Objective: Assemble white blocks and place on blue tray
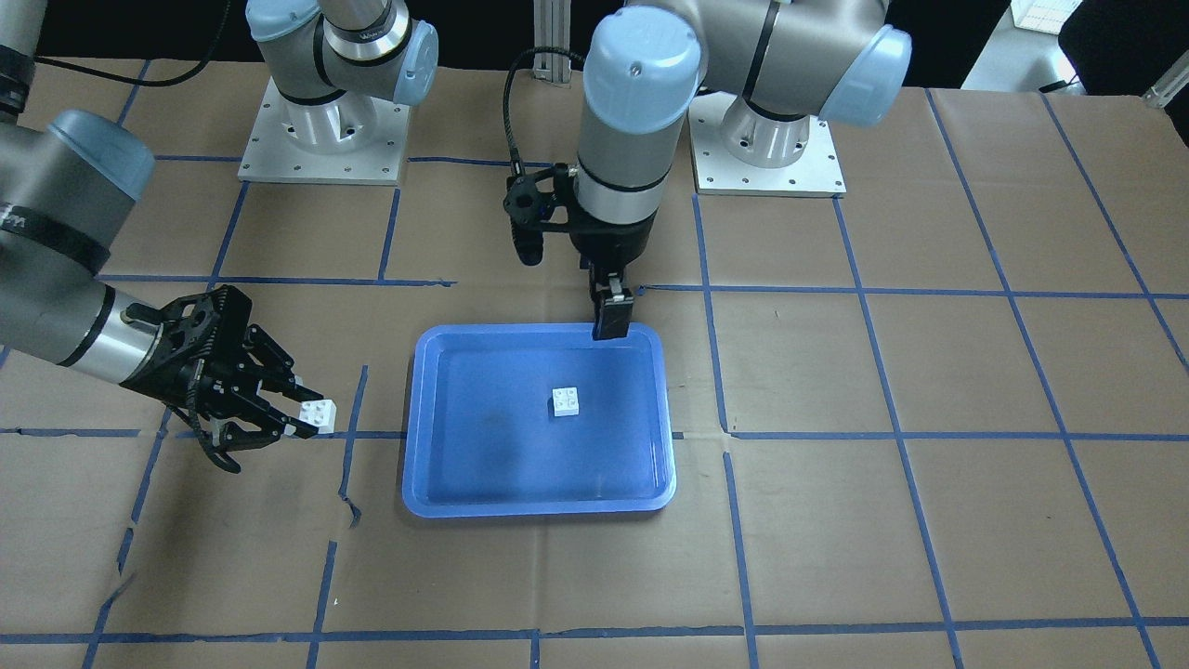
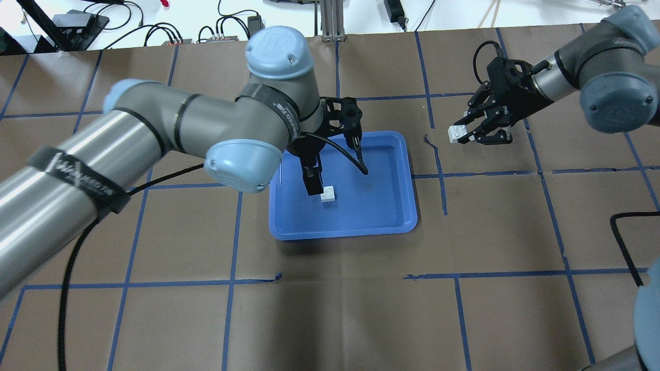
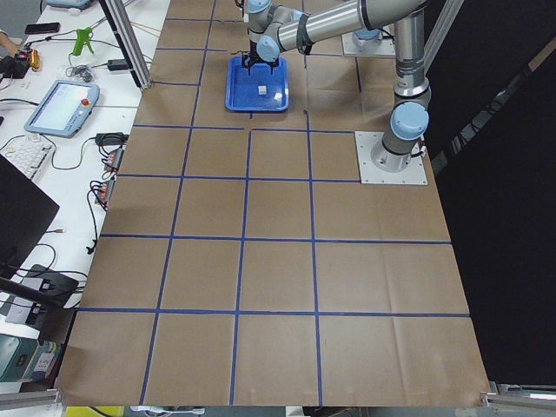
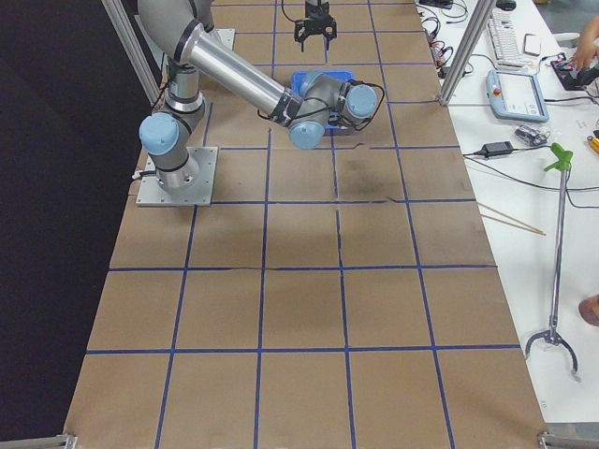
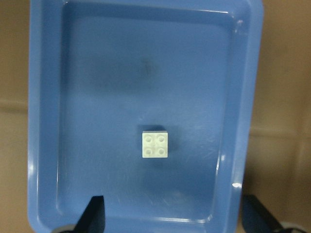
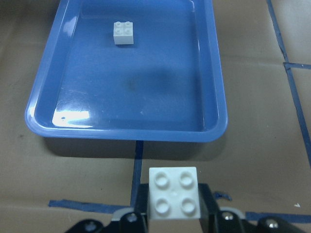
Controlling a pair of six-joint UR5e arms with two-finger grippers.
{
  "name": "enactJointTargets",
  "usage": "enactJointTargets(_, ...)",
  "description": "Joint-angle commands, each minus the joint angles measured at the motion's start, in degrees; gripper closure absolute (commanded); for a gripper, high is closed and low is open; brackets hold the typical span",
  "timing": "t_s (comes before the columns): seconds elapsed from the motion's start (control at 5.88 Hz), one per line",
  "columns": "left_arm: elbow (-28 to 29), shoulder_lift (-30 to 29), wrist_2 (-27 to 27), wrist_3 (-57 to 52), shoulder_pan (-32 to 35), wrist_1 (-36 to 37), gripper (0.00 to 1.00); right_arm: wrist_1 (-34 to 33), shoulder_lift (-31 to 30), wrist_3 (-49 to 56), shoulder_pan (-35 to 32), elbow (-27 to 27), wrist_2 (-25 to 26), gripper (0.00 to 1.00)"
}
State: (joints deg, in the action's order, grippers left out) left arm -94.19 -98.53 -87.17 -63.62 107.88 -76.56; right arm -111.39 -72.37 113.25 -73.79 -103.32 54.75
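Note:
The blue tray [image 1: 409, 465] lies mid-table, also in the overhead view [image 2: 407, 180]. One white block [image 1: 567, 400] sits studs up on its floor, seen too in the overhead view [image 2: 328, 194], the left wrist view [image 5: 155, 144] and the right wrist view [image 6: 123, 32]. My left gripper [image 2: 312, 185] hangs above the tray close to that block; the left wrist view shows its fingers [image 5: 95, 216] wide apart, open and empty. My right gripper [image 1: 295, 415] is shut on the second white block [image 1: 318, 414], studs up [image 6: 174, 194], held over the table beside the tray.
The table is covered in brown paper with a blue tape grid. Both arm bases [image 1: 320, 139] stand on metal plates at the robot's edge. A black cable [image 2: 626, 226] loops at the table's right side. A workbench with devices [image 3: 56, 104] runs along the far edge.

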Motion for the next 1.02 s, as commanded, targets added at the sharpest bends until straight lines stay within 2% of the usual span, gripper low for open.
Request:
enactJointTargets(0.0,5.48,8.49,-1.23,0.42,-7.37,-15.29,0.01,-9.06,0.47,-6.34,-3.88,-4.06,-2.89,0.69)
enactJointTargets(0.34,5.33,10.29,-9.02,6.79,-10.48,-16.17,0.01,-17.59,0.91,-14.77,-11.51,-5.92,-2.98,0.69)
enactJointTargets(0.51,5.07,9.94,-9.15,16.41,-12.06,-14.34,0.01,-20.94,2.57,-19.34,-14.33,-6.19,-2.9,0.69)
enactJointTargets(0.85,4.89,10.03,-8.89,42.47,-13.21,-13.36,0.01,-33.47,6.61,-27.26,-19.35,-9.42,-2.2,0.69)
